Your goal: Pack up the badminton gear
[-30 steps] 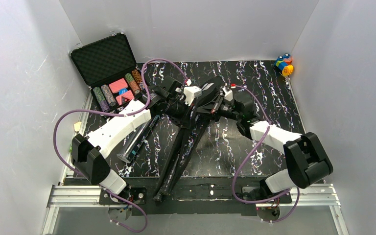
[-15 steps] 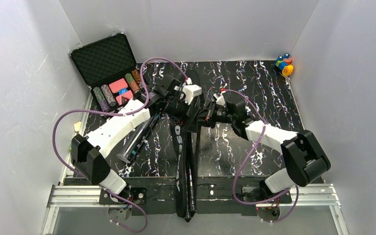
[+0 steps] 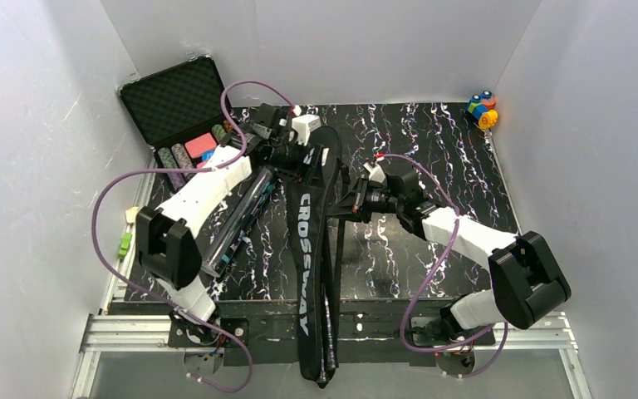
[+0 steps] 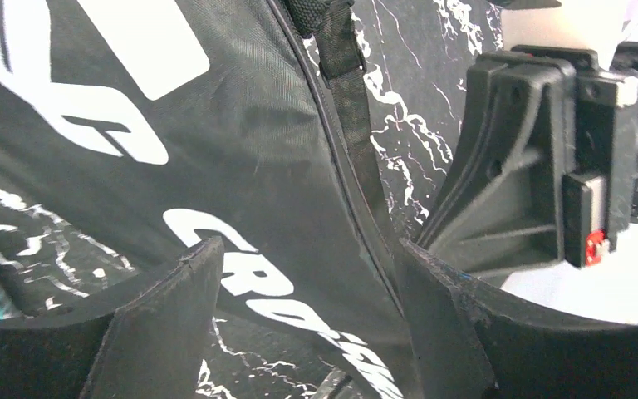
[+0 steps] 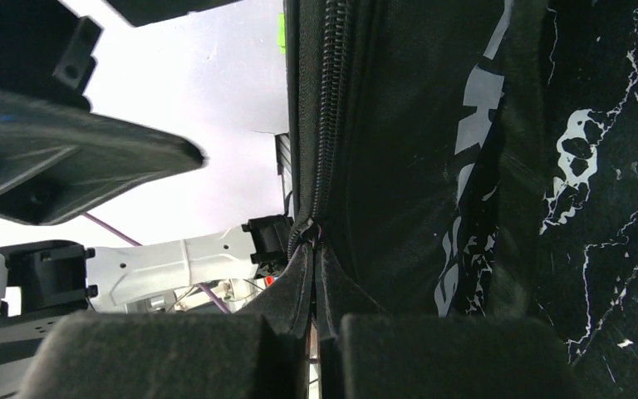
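The big black "CROSSWAY" bag [image 3: 314, 249] lies lengthwise down the middle of the table with its lettering up and its narrow end over the near edge. My left gripper [image 3: 301, 158] is open over the bag's wide far end. In the left wrist view, the bag [image 4: 241, 166] shows between the spread fingers [image 4: 166, 324]. My right gripper [image 3: 347, 204] is at the bag's right edge, shut on the fabric beside the zip [image 5: 329, 125], as the right wrist view [image 5: 316, 332] shows. The long dark tube [image 3: 237, 220] lies left of the bag.
An open black foam-lined case [image 3: 179, 104] of poker chips stands at the far left corner. Small colourful toy blocks [image 3: 482, 110] sit at the far right corner. White walls close in the table on three sides.
The bag has swung from a slant to lie straight, lettering up. My left gripper opened, let go of it and moved a little towards the bag's far end. The right gripper kept its hold.
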